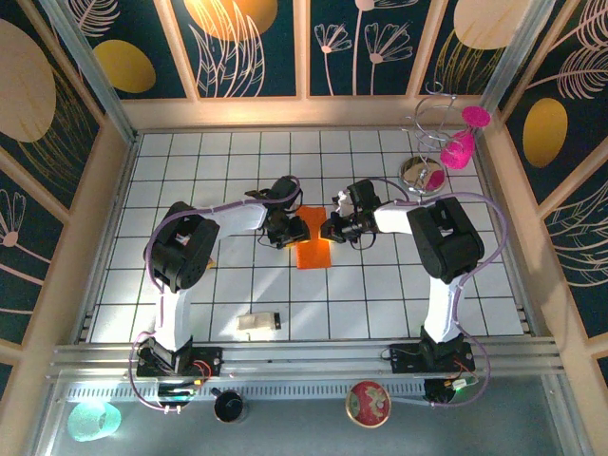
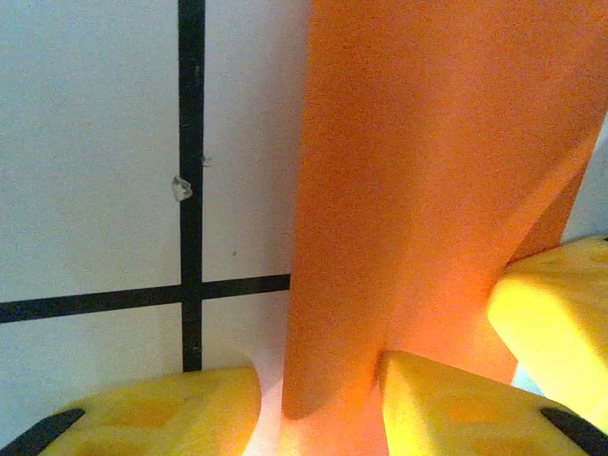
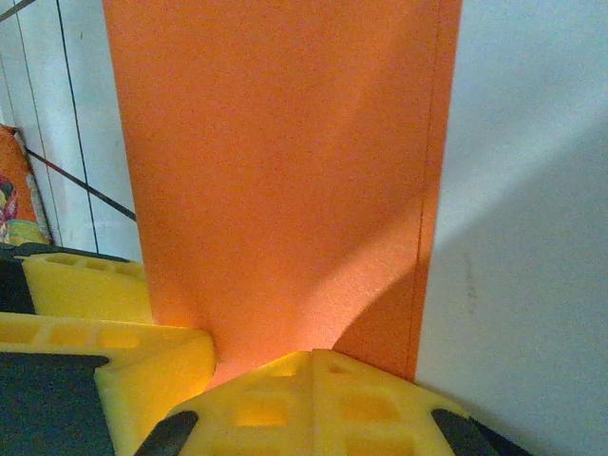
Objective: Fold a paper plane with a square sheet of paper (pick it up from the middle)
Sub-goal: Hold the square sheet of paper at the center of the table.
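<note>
The square sheet of paper is bright orange and lies mid-table, folded into an upright rectangle. Both grippers are about halfway along its sides. My left gripper is at the middle of the left edge, and in the left wrist view its yellow fingers stand apart with a raised curl of the paper between them, touching the right-hand finger. My right gripper is at the middle of the right edge. Its fingertips are pressed together on the lifted upper layer of the paper. The paper plane is out of view.
A small beige block lies near the front edge. A wire stand with pink cups and a metal dish occupy the back right corner. A crinkled coloured wrapper lies well left of the paper.
</note>
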Motion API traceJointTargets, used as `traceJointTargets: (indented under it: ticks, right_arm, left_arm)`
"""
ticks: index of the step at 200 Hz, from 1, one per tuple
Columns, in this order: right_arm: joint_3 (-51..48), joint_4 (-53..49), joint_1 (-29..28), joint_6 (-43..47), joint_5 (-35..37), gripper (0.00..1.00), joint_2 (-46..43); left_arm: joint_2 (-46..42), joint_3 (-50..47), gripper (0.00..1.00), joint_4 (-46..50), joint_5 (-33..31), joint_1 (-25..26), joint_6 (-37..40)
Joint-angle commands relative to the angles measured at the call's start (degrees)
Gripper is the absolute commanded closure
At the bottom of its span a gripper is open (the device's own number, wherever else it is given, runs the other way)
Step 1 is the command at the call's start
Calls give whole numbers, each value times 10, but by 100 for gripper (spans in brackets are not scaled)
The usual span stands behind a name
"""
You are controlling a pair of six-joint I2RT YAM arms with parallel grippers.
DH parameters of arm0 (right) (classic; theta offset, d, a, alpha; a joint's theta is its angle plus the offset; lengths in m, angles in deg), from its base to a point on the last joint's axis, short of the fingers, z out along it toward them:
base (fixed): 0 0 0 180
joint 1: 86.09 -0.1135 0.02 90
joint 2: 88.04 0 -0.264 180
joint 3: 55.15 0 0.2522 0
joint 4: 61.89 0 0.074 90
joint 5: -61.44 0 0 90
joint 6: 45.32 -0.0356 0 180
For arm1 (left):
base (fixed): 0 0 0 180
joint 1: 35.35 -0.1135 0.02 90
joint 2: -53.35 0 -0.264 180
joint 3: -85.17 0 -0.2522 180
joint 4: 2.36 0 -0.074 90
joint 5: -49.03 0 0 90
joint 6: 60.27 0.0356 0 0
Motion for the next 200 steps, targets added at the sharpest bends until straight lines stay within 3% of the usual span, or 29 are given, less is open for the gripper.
traceJointTargets:
  ticks: [1, 56, 87, 141, 178, 200]
  right_arm:
    - [-22, -87, 1, 21, 80, 99, 59]
    - [-28, -117, 7, 21, 111, 100, 83]
    - [-25, -131, 6, 13, 130, 100, 86]
    - [-15, -152, -3, 6, 147, 100, 95]
    - [-8, -156, -12, -1, 149, 100, 103]
    - [-7, -157, -15, -3, 151, 100, 104]
  left_arm:
    - [120, -36, 56, -55, -56, 18, 18]
    - [-11, 76, 46, 17, -179, 15, 49]
    - [-67, 71, 46, -7, -165, 10, 54]
    - [-82, -15, 77, -170, 23, 6, -8]
    - [-65, -50, 95, -193, 54, 0, -24]
    - [-54, -65, 99, -205, 80, -4, -24]
